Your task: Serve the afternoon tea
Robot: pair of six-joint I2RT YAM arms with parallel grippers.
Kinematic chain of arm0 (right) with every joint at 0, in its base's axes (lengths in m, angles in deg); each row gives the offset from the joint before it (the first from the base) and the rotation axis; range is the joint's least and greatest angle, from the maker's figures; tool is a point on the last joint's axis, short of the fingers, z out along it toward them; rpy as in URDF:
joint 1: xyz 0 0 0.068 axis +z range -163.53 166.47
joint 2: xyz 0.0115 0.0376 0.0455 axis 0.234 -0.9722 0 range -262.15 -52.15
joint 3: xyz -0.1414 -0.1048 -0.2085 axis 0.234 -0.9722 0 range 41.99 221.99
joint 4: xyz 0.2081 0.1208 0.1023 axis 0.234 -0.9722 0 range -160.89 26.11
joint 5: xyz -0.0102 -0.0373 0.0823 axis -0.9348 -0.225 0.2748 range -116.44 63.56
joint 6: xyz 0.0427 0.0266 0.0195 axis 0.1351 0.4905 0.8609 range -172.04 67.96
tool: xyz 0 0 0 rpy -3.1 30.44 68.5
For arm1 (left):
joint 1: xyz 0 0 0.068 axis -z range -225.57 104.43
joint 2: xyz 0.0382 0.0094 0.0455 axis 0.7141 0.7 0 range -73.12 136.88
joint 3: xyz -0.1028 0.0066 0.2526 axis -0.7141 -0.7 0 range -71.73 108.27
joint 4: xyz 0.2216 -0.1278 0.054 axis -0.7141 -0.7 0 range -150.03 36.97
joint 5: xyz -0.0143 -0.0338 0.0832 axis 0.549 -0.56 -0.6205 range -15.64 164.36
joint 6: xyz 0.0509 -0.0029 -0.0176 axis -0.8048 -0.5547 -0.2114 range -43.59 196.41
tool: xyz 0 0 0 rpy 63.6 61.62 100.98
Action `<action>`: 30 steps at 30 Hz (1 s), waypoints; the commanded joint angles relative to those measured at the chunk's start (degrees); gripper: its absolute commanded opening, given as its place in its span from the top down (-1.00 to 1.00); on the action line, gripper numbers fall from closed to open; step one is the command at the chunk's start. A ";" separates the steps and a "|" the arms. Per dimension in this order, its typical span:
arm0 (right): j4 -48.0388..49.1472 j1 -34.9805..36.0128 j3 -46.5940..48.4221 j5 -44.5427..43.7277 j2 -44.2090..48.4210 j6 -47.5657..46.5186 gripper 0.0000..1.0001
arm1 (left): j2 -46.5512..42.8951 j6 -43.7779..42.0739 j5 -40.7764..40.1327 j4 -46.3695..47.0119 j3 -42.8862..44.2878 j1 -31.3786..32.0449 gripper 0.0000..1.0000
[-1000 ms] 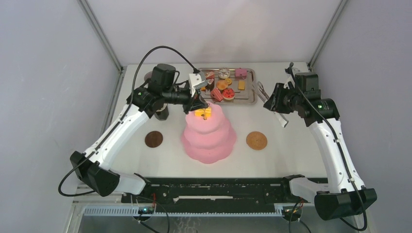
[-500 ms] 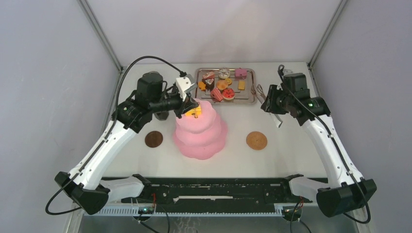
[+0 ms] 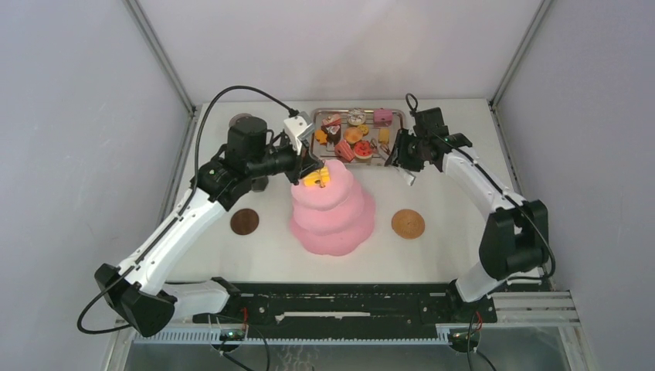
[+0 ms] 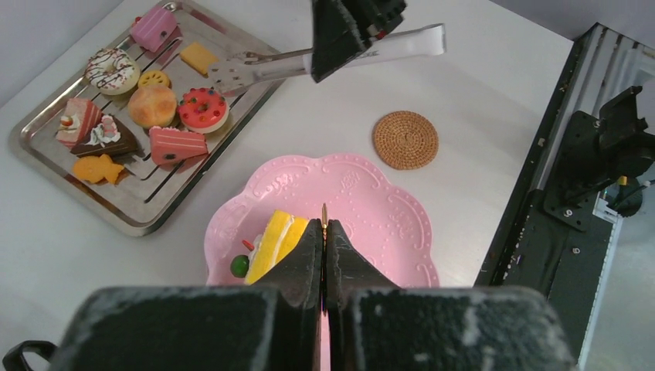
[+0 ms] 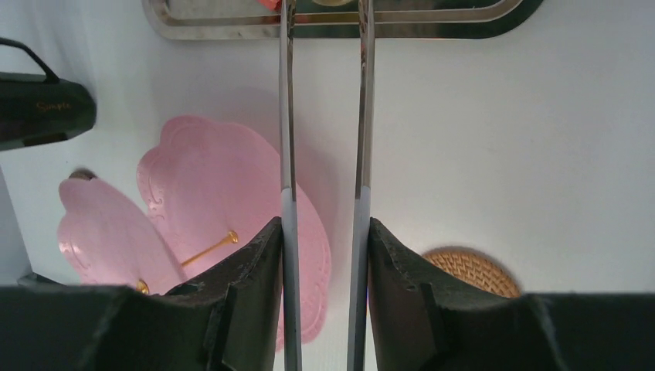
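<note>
The pink three-tier stand (image 3: 332,216) hangs over mid-table with a yellow cake slice (image 4: 272,243) on its top tier. My left gripper (image 4: 324,226) is shut on the stand's thin gold handle (image 4: 324,210), seen from above as the left gripper (image 3: 315,164). My right gripper (image 5: 324,232) holds steel tongs (image 5: 287,116). The tongs' (image 4: 309,62) spread tips reach over the right part of the steel tray (image 3: 395,113), near several toy cakes (image 3: 354,137). A mauve mug (image 3: 238,120) is at the back left. The black mug (image 3: 258,185) peeks from under my left arm.
A dark round coaster (image 3: 245,222) lies left of the stand and a woven light one (image 3: 408,224) right of it. Grey walls close in the table on both sides and at the back. A black rail (image 3: 340,297) runs along the near edge.
My right arm swung left, bringing the tongs from the table's right side to the tray. My left arm carried the stand a little left, then back right.
</note>
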 commanded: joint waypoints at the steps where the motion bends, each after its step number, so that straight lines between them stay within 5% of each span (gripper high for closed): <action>1: 9.18 -1.18 1.08 3.48 -2.06 5.07 0.05 | 0.39 2.81 3.09 7.33 1.41 0.76 0.97; 30: 15.86 -4.61 2.95 13.46 -12.78 10.54 -0.01 | -0.08 -1.92 -0.18 -2.23 4.99 1.44 1.00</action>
